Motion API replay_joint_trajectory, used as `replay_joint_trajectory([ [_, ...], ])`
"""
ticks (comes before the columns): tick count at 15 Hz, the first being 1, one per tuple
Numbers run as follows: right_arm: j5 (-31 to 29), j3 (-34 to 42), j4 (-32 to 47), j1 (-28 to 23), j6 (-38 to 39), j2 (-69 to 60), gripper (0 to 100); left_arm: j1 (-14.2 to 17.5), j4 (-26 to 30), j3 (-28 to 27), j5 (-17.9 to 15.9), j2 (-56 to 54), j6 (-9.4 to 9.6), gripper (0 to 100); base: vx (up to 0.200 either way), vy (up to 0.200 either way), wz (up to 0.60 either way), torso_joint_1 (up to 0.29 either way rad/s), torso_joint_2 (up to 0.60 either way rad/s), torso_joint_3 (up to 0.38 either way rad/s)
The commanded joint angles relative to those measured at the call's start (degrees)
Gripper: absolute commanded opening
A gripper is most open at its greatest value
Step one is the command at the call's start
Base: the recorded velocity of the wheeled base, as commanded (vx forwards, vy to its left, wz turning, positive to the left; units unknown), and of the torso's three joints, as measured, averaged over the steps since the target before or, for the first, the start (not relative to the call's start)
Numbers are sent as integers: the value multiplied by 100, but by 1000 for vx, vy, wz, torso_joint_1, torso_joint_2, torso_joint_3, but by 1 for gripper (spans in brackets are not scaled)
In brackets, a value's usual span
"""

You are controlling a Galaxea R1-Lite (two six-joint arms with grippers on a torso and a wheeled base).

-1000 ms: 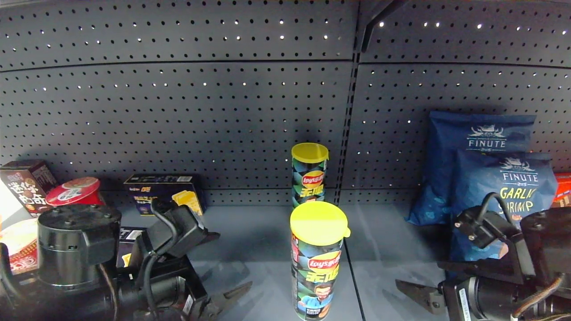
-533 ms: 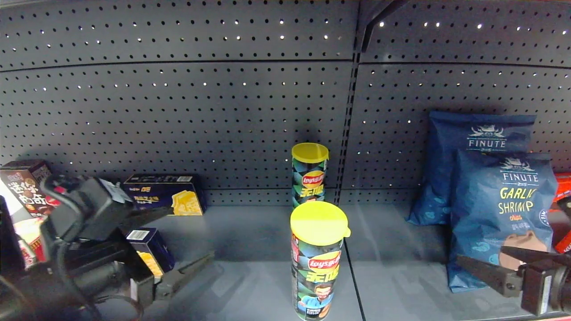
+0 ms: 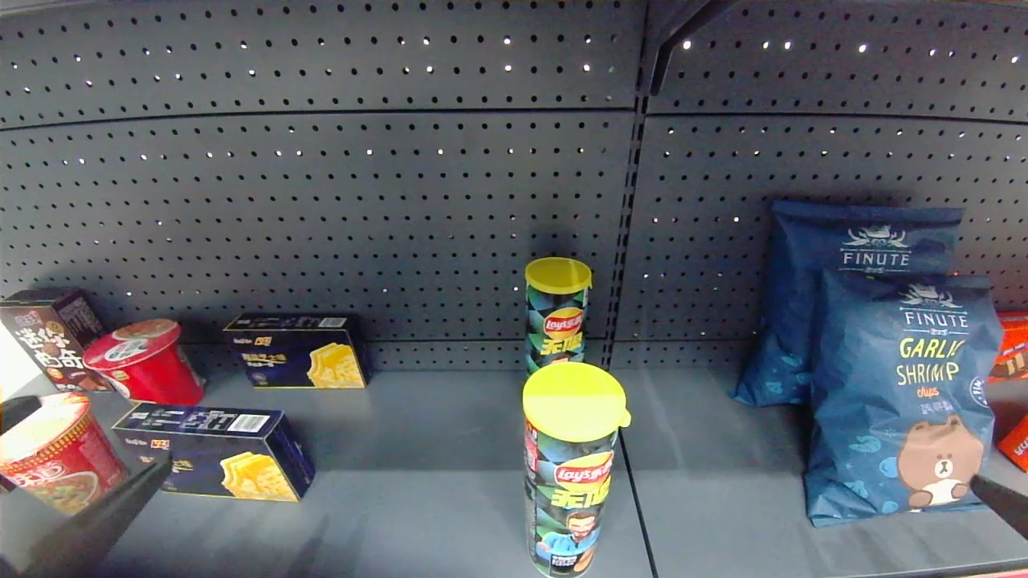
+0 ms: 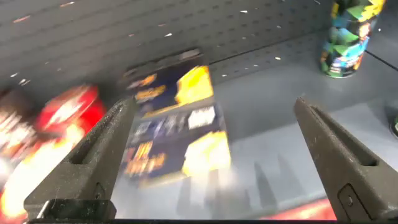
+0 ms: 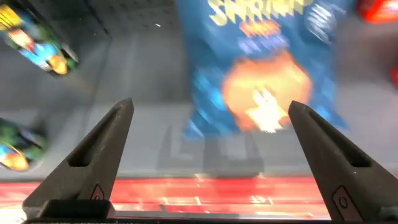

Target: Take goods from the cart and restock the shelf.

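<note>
Yellow-lid cans [image 3: 573, 474] [image 3: 557, 313] x2, blue bags [image 3: 899, 401] [image 3: 811, 265] x2, navy boxes [image 3: 213, 453] [image 3: 301, 349] x2; L fingers [image 4: 90, 165], R fingers [image 5: 90, 165] wide.

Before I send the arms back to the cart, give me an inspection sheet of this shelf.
Surface: grey shelf, bare between the goods.
Job's things: front chip can and rear chip can upright, in line; front blue bag and rear blue bag standing at right; near navy box and far navy box at left, with red noodle cups and a brown box.
Clutter: nothing seen.
Grippers: left gripper open, empty, facing the near navy box; right gripper open, empty, facing the front blue bag.
Cables: nothing seen.
Surroundings: perforated back panel; red packs at right edge.
</note>
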Motion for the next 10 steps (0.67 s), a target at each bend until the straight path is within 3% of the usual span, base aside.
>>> replay_joint_trajectory([
  [1, -109, 469, 952, -415, -622, -1993, 100, 320, 1132, 613, 365, -2354, -425, 100, 0, 0, 0, 0, 0, 0],
  [2, -109, 487, 1356, -679, -701, -2573, 100, 478, 1730, 604, 417, -2846, -583, 100, 0, 0, 0, 0, 0, 0],
  [3, -109, 487, 1356, -679, -701, -2573, 100, 478, 1730, 604, 417, -2846, -583, 100, 0, 0, 0, 0, 0, 0],
  [4, -92, 513, 2244, -1452, -675, -3531, 100, 847, 2530, 621, 435, -3672, -609, 100, 0, 0, 0, 0, 0, 0],
  [5, -285, 548, 2385, -1435, -605, -3539, 100, 882, 2644, 736, 514, -3795, -671, 100, 0, 0, 0, 0, 0, 0],
  [7, -233, 583, 2095, -1435, -798, -3539, 100, 882, 2345, 859, 497, -3786, -768, 100, 0, 0, 0, 0, 0, 0],
  [8, -57, 944, 2051, -1321, -903, -3698, 100, 873, 2178, 1368, 488, -3795, -794, 100, 0, 0, 0, 0, 0, 0],
  [9, -57, 944, 2051, -1321, -903, -3698, 100, 873, 2178, 1368, 488, -3795, -794, 100, 0, 0, 0, 0, 0, 0],
  [10, 101, 1436, 1207, -1259, -1079, -3900, 100, 706, 1502, 1808, 409, -3962, -1058, 100, 0, 0, 0, 0, 0, 0],
])
